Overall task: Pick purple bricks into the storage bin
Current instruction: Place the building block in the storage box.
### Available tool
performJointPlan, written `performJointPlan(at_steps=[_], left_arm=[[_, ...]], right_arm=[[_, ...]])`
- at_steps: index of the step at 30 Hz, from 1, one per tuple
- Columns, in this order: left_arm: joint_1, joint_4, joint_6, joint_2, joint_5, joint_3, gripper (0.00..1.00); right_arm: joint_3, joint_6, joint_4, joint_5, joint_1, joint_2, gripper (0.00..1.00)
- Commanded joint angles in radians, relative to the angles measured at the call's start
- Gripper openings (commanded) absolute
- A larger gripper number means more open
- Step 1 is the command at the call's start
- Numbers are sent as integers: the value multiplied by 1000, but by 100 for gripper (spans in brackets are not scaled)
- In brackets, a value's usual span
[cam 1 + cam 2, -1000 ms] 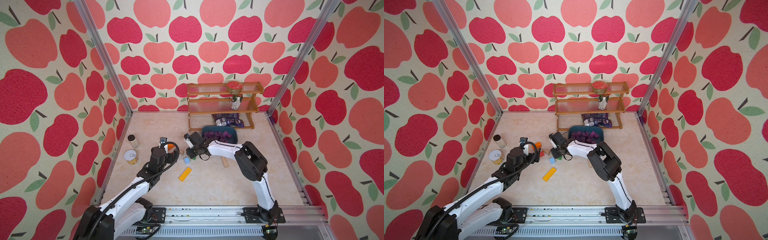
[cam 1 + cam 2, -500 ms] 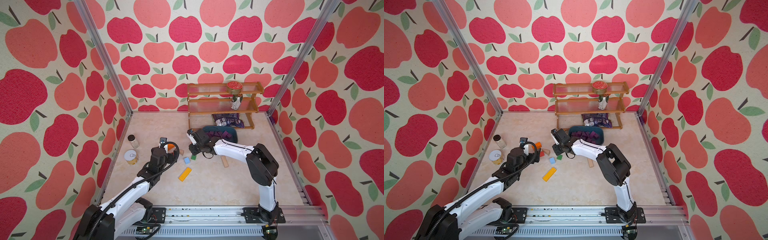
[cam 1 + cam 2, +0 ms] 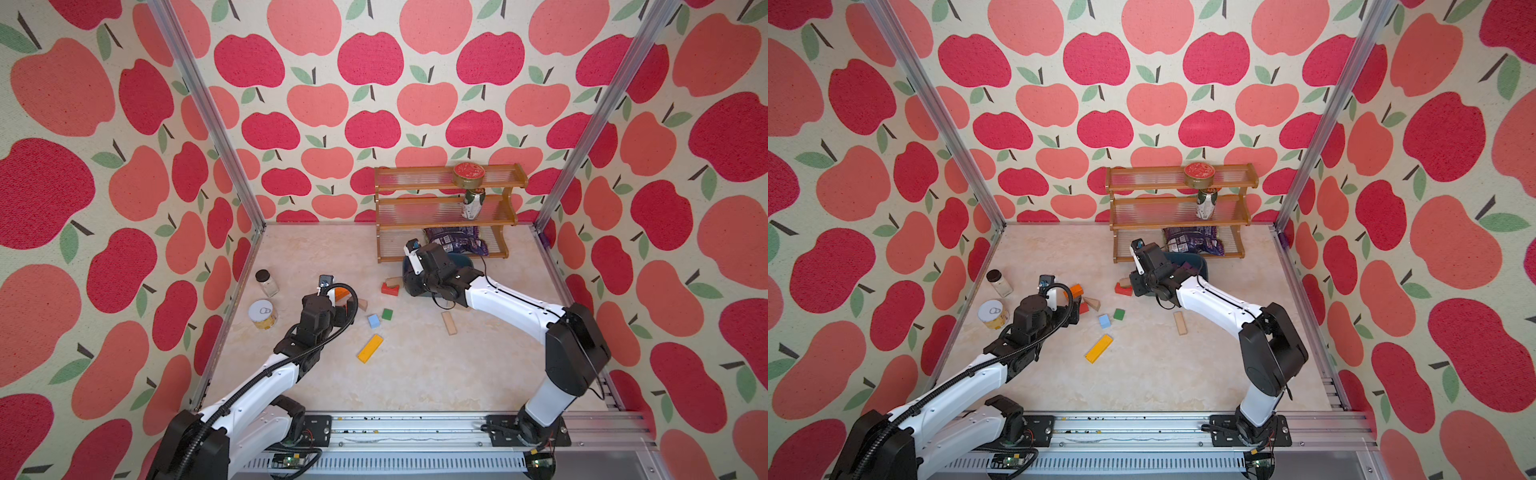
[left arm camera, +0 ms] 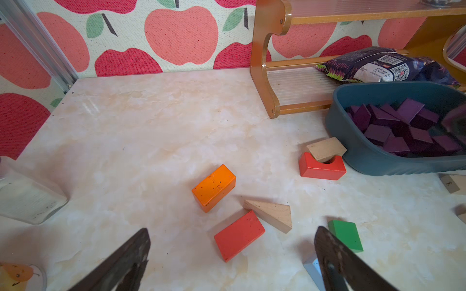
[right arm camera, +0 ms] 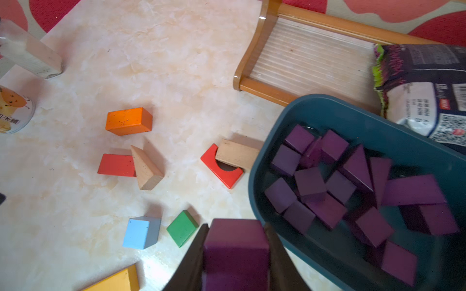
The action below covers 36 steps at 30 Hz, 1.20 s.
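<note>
Two dark fingers (image 5: 195, 252) of the right gripper (image 5: 236, 228) are clamped on one purple brick (image 5: 235, 254), a cube held at the rim of the storage bin (image 5: 327, 100), by two opposite flat sides. Inside the bin lies a loose heap of purple bricks (image 5: 327, 191), mostly cubes, with a few wedges and one longer piece. In both top views the right arm's wrist (image 3: 432, 270) covers most of the bin. A plain wood block (image 5: 235, 153) touches the bin's outer wall and leans on a red arch block (image 5: 219, 173). Near the bin lie a green cube (image 5: 182, 228) and a light-blue cube (image 5: 141, 231), and farther from it an orange block (image 5: 129, 121). The left gripper (image 4: 230, 239) hangs well apart from the bin, its jaws spread wide and empty, over a red flat block (image 4: 239, 235) and a wood wedge (image 4: 271, 214). Just beside the bin's far rim, a purple snack bag (image 5: 416, 88) rests on the shelf rack (image 5: 302, 58).
</note>
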Motion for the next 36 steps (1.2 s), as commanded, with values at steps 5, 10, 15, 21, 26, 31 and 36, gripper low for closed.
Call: performJointPlan(at_steps=[5, 10, 15, 21, 26, 31, 36], left_arm=[[6, 6, -13, 10, 9, 0, 99], [9, 1, -14, 22, 8, 7, 99], [10, 8, -15, 14, 10, 1, 99], [10, 3, -17, 24, 11, 6, 99], [12, 2, -17, 24, 13, 6, 99], [13, 3, -18, 28, 13, 7, 99], [14, 2, -17, 31, 11, 7, 99]], right_arm=[[-58, -2, -9, 46, -66, -103, 25], [-79, 0, -2, 48, -118, -131, 25], [-78, 5, 6, 43, -162, -111, 25], [-87, 25, 24, 34, -213, -64, 25], [-80, 27, 29, 26, -240, -9, 25], [-58, 32, 24, 24, -273, 49, 25], [-29, 36, 15, 22, -303, 101, 25]])
